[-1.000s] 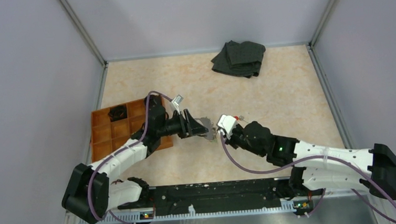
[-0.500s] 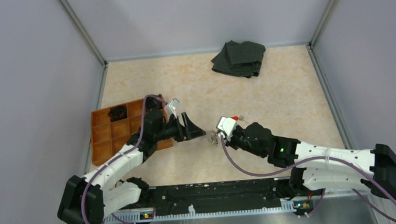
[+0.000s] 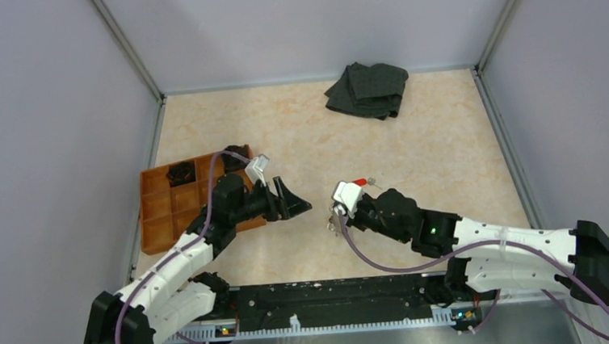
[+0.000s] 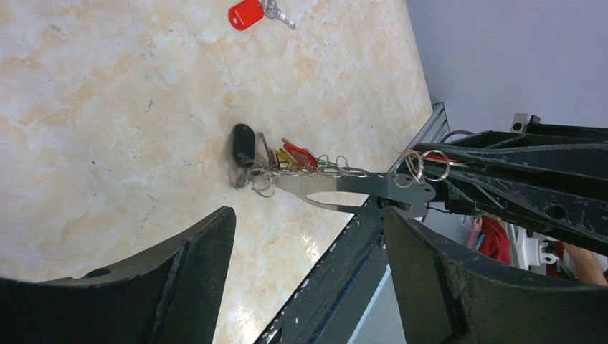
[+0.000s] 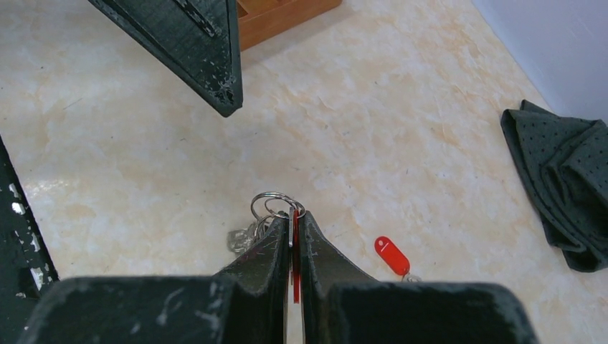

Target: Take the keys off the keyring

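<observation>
My right gripper (image 3: 335, 218) (image 5: 294, 213) is shut on one end of the keyring (image 4: 344, 183), a thin silvery-grey metal loop, and holds it above the table. Several keys hang from its far end: one with a black head (image 4: 244, 143), then red (image 4: 301, 153), yellow and green ones. Small split rings (image 5: 274, 204) stick out past the fingertips. My left gripper (image 3: 294, 202) (image 4: 308, 215) is open wide and empty, a short way left of the bunch. One key with a red head (image 3: 360, 182) (image 4: 247, 13) (image 5: 391, 255) lies loose on the table.
An orange gridded tray (image 3: 170, 202) sits at the left beside the left arm, with black coiled objects in its back cells. A folded dark cloth (image 3: 368, 89) (image 5: 566, 165) lies at the back. A black rail (image 3: 334, 295) runs along the near edge.
My left gripper has let go of the key bunch, opened and drawn back to the left. My right gripper keeps the keyring and has stayed in place.
</observation>
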`<state>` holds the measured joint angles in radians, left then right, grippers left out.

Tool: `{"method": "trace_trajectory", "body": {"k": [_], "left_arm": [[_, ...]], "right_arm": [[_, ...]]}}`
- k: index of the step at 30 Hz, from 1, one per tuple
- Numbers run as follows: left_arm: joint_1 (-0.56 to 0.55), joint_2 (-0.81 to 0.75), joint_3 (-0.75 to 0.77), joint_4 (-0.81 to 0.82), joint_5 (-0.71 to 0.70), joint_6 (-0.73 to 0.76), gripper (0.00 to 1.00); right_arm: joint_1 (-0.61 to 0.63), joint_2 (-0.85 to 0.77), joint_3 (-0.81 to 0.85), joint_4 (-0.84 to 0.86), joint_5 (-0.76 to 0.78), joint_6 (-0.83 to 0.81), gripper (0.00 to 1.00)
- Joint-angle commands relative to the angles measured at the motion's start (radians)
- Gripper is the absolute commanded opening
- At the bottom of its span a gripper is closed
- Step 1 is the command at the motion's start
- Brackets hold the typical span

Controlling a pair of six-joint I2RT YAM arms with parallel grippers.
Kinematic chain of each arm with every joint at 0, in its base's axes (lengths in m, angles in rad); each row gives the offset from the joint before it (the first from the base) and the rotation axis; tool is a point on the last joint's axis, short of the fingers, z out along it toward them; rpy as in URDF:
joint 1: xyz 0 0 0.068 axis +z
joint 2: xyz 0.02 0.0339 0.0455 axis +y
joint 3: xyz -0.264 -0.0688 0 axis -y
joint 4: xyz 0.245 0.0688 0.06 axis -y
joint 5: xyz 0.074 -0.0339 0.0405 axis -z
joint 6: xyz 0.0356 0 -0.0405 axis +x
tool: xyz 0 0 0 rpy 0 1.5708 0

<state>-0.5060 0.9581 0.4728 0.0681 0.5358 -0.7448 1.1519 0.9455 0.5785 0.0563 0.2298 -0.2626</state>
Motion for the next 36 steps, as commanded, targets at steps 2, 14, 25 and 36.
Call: {"method": "trace_trajectory", "body": {"k": [2, 14, 25, 36], "left_arm": [[-0.006, -0.084, 0.019, 0.030, -0.027, 0.065, 0.74], [-0.080, -0.016, -0.049, 0.387, 0.065, 0.118, 0.52], [-0.136, -0.095, -0.194, 0.638, 0.010, 0.226, 0.48], [-0.135, -0.116, -0.229, 0.827, 0.117, 0.291, 0.50]], "right_arm": [[0.026, 0.000, 0.055, 0.059, -0.006, -0.043, 0.00], [0.145, -0.084, -0.101, 0.268, 0.072, -0.298, 0.00], [0.220, -0.135, -0.135, 0.266, 0.049, -0.516, 0.00], [0.326, -0.210, -0.070, 0.165, 0.036, -0.657, 0.00]]}}
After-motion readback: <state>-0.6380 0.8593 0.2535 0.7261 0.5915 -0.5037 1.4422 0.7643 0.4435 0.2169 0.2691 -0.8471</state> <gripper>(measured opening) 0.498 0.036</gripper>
